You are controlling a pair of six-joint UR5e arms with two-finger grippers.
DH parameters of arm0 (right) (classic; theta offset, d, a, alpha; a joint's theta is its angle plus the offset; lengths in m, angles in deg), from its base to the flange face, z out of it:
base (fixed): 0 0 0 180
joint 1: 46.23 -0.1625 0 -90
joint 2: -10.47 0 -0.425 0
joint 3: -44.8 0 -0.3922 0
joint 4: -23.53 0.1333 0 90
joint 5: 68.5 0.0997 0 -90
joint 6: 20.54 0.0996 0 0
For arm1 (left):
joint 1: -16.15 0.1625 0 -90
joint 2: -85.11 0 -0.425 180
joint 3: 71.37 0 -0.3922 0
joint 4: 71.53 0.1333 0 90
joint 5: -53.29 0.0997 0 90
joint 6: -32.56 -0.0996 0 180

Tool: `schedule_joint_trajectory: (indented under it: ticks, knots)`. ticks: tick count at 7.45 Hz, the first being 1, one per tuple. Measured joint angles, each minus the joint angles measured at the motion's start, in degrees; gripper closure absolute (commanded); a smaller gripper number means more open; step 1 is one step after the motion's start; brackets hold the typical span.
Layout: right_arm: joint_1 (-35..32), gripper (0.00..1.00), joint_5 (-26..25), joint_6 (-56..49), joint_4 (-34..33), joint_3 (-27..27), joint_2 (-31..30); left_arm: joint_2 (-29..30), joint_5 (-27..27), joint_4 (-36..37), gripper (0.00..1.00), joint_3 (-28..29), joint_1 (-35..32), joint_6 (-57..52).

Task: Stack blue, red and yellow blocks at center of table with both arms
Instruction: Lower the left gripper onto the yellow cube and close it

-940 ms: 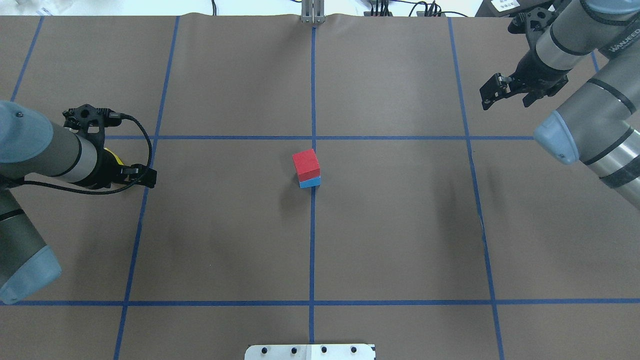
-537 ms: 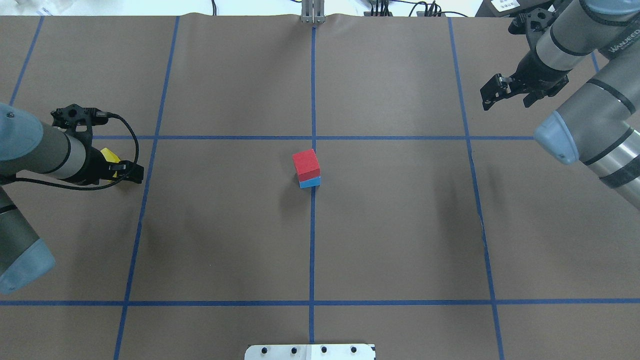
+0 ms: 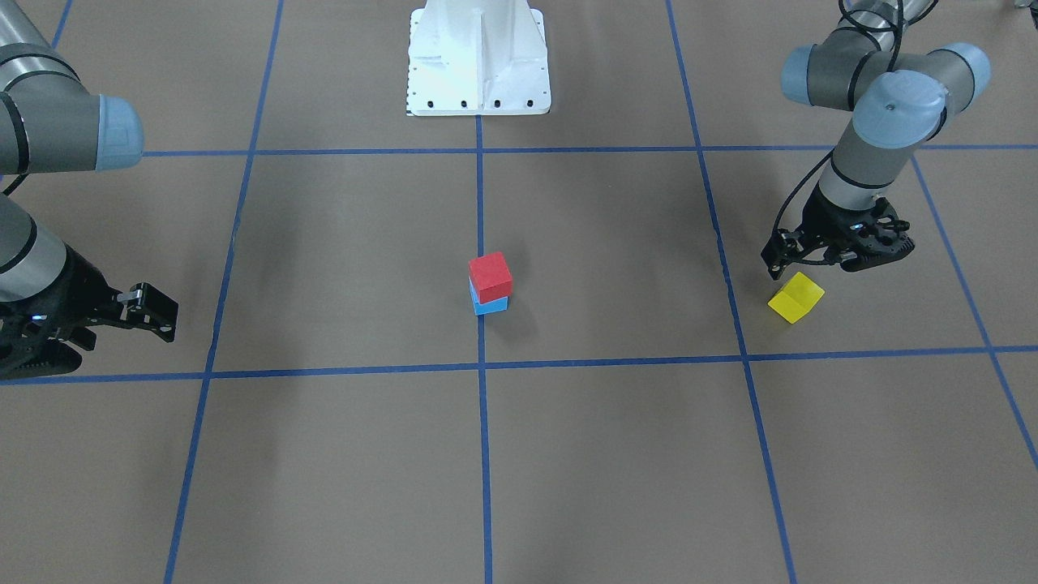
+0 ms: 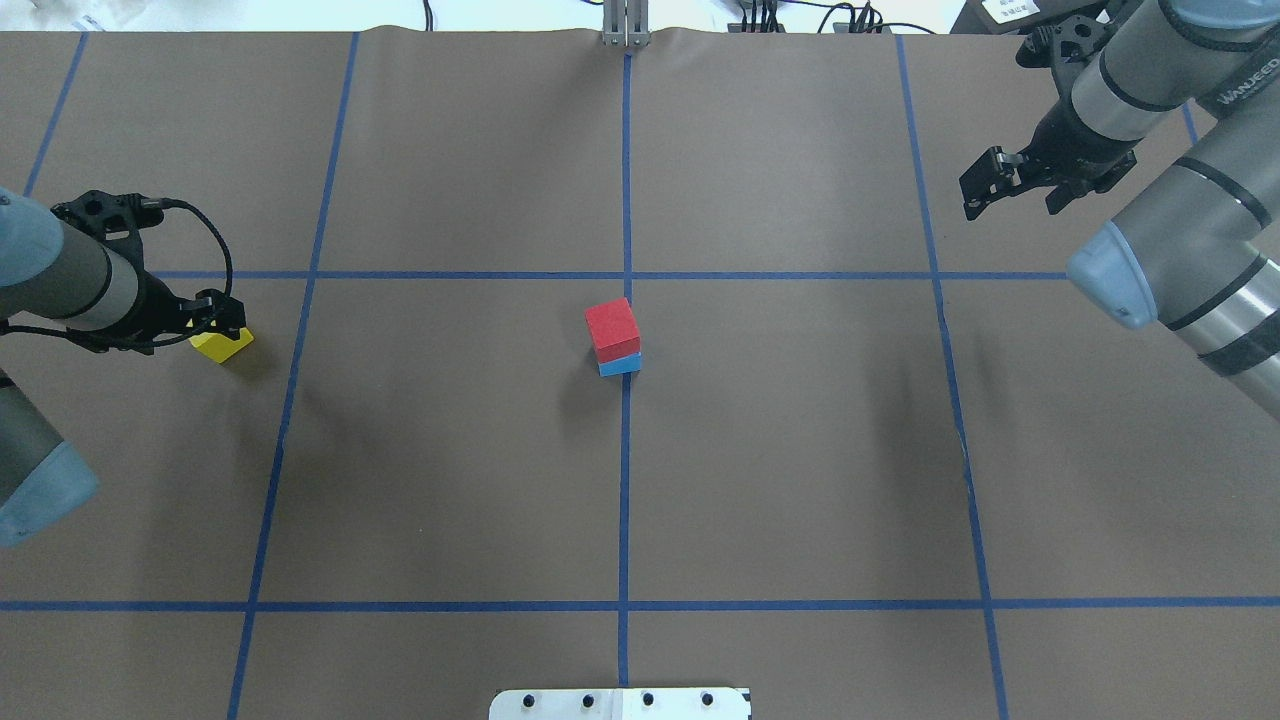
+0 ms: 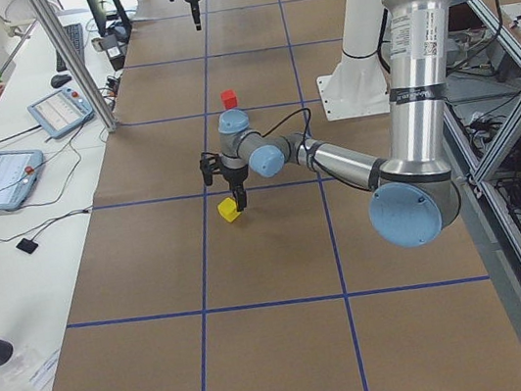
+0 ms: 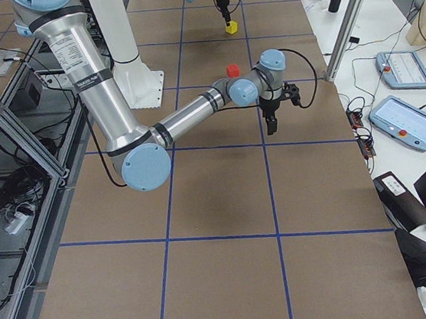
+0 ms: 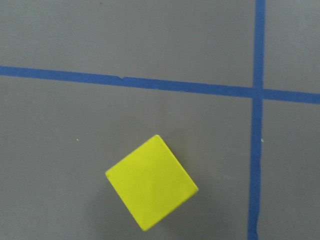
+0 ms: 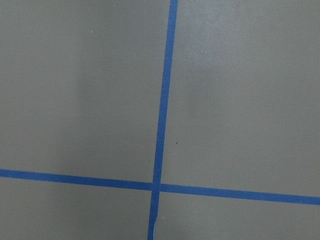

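A red block (image 4: 612, 328) sits on a blue block (image 4: 620, 366) at the table's center, where the blue tape lines cross; the stack also shows in the front view (image 3: 490, 276). A yellow block (image 4: 222, 344) lies alone on the table at the left and also shows in the front view (image 3: 795, 298) and the left wrist view (image 7: 151, 189). My left gripper (image 4: 205, 318) hovers open just above it, not touching it. My right gripper (image 4: 1010, 205) is open and empty, raised over the far right of the table.
Blue tape lines (image 4: 625, 450) divide the brown table cover into a grid. The white robot base plate (image 4: 620, 703) sits at the near edge. Desks with tablets (image 5: 2, 179) and a seated person line the far side.
My left arm has drawn back to the left, so the yellow block that it covered now shows beside the fingers. The right arm and the red-blue stack have not moved.
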Motion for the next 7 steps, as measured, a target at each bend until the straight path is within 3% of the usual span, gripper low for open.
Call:
schedule_joint_trajectory:
  ticks: [7]
  knots:
    - [0.03, 0.0, -0.01, -0.37, -0.02, -0.11, 0.1, 3.96, 0.1, -0.38, 0.01, 5.26, 0.26, 7.14]
